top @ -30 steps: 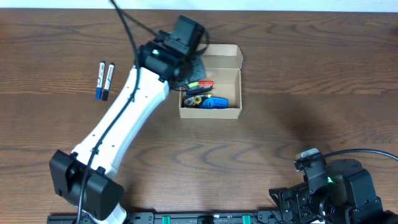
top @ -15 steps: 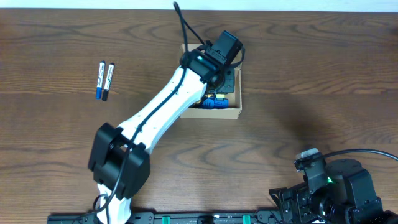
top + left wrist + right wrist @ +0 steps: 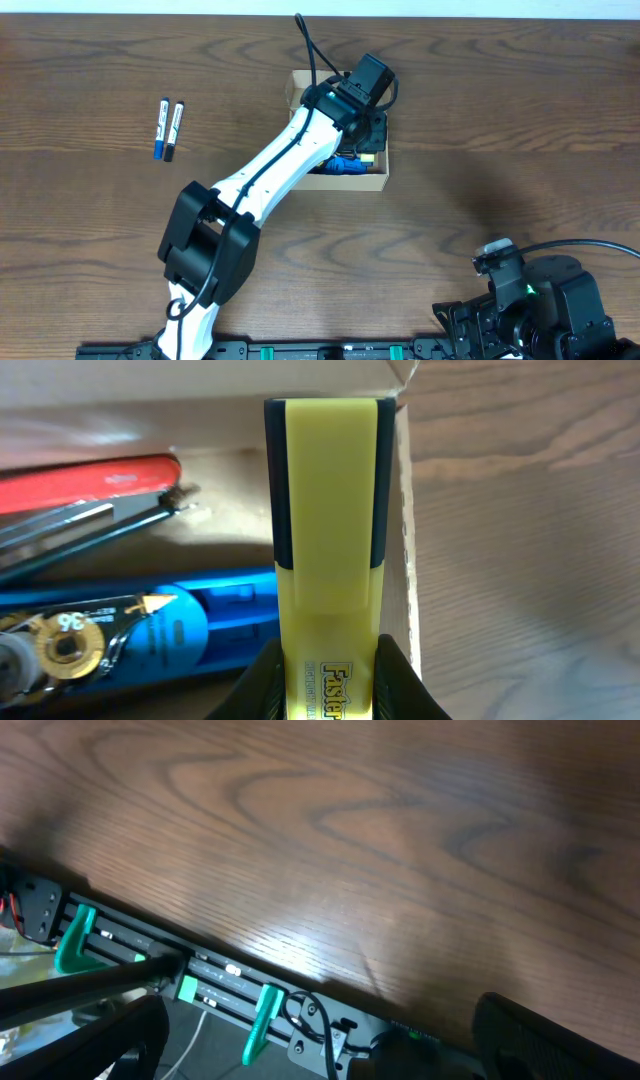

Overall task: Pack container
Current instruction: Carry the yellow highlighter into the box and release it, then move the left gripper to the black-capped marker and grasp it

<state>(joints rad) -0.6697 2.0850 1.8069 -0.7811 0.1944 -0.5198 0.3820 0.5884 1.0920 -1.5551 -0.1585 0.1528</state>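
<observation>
We clamp our left gripper (image 3: 330, 672) on a yellow plastic highlighter (image 3: 328, 530) over the rectangular tan cardboard box (image 3: 372, 182); our right gripper (image 3: 320, 1016) sits spread apart.

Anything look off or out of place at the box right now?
Nothing spilled or damaged. The left gripper holds a yellow highlighter at the container, close beside one side wall. Two markers lie on the table well apart from it, not yet packed.

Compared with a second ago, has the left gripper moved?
Yes. The left gripper, holding a yellow highlighter, moved right, from over the container's left part to over its right end.
</observation>
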